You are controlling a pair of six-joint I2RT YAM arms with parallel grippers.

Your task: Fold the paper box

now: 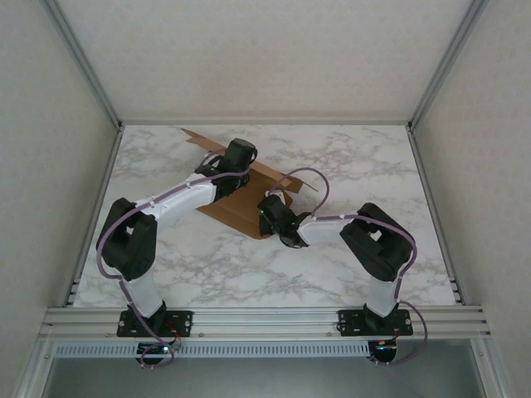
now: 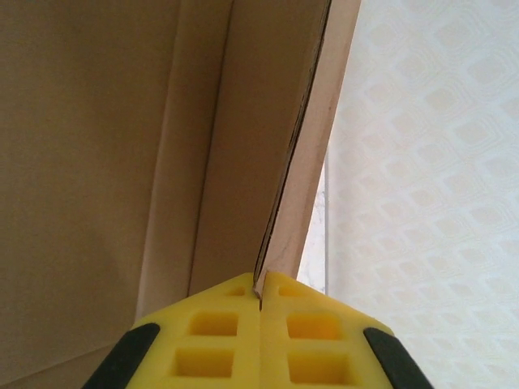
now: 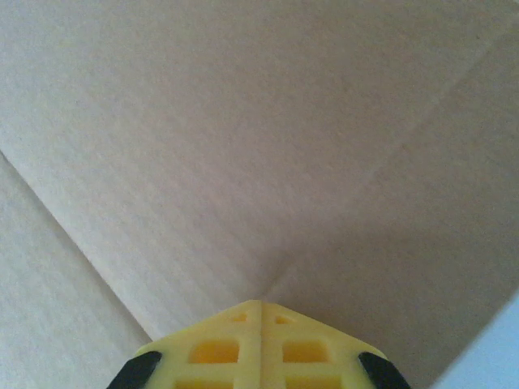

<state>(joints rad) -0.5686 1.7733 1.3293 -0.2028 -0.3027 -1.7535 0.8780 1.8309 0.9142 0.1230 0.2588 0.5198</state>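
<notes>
From above, the paper box (image 1: 236, 214) lies slantwise on the table (image 1: 348, 157), between both arms. Left wrist: the left fingers (image 2: 212, 340) pinch a raised flap's edge, which runs straight away from the tips. Right wrist: the right fingers (image 3: 212, 354) are closed and empty, tips seemingly against the board, with creases meeting just ahead.

- You're looking at a white marble tabletop (image 1: 249, 274) with grey veins.
- Pale, faintly patterned walls (image 1: 50, 124) close it in on three sides.
- A silver metal rail (image 1: 265, 319) runs along your near edge.
- The light is soft and even.
</notes>
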